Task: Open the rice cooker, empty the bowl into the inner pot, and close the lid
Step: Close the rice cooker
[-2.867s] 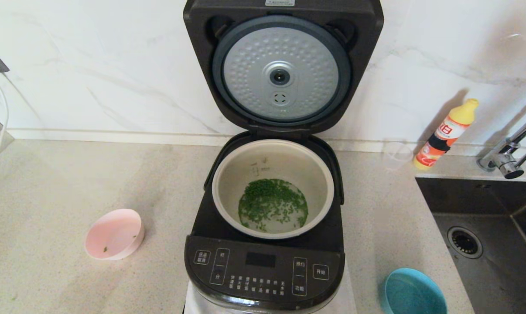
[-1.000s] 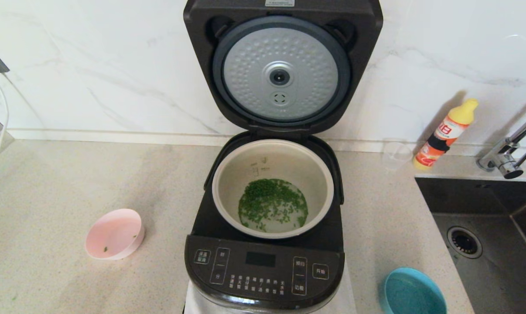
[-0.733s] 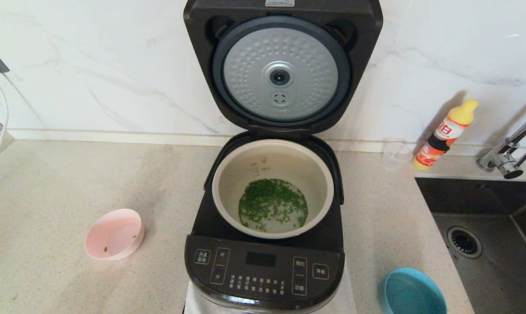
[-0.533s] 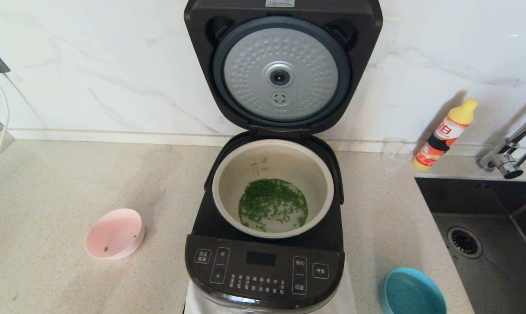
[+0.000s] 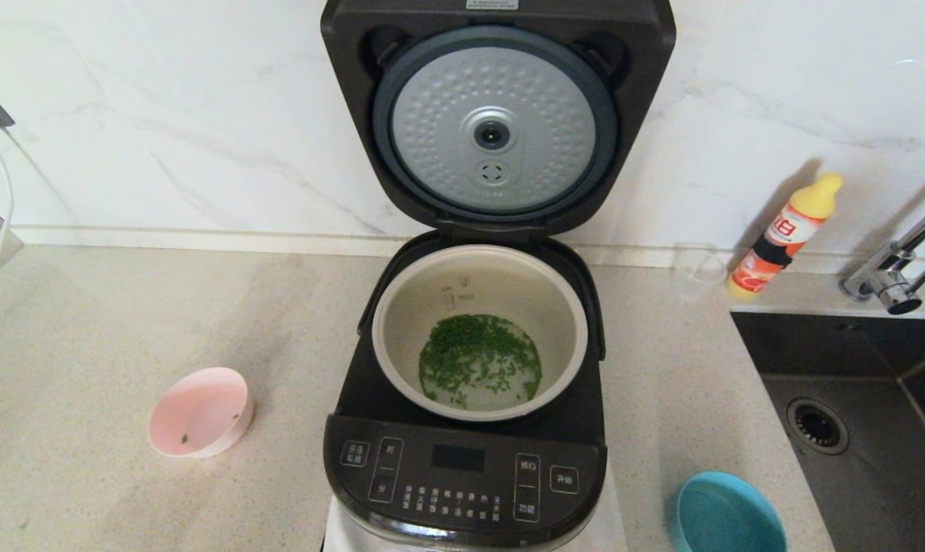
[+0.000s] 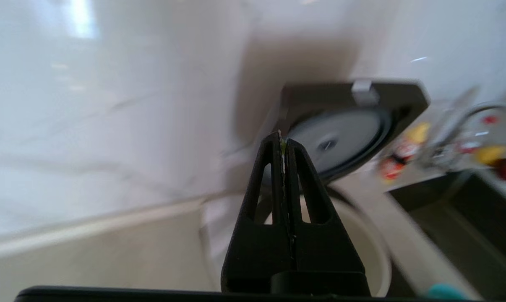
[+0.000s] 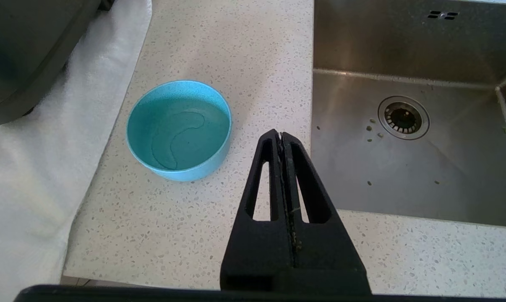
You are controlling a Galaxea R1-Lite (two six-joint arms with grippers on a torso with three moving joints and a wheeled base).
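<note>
On the counter, against a white marble wall, stands the black rice cooker with its lid swung fully upright, the dimpled silver disc on its underside facing forward. Inside the cooker sits the pale inner pot, holding a scatter of small green bits in a little water.

Neither arm shows from the head camera. From its own wrist camera, the left pincer is pressed closed with nothing large between its tips, only a speck of green at the very end. It hangs in the air on the cooker's left side, pointing toward the raised lid, with the rim of the pot just beyond and below its tips.

From the right wrist camera, the right pincer is also closed and holds nothing. It hovers above the counter edge, between a blue bowl on one side and the steel sink on the other, near both and touching neither. A white cloth lies under the cooker beyond the blue bowl.

A pink bowl, almost empty, sits on the counter to the cooker's left, well apart from it. A yellow-capped bottle leans by the wall next to the tap.
</note>
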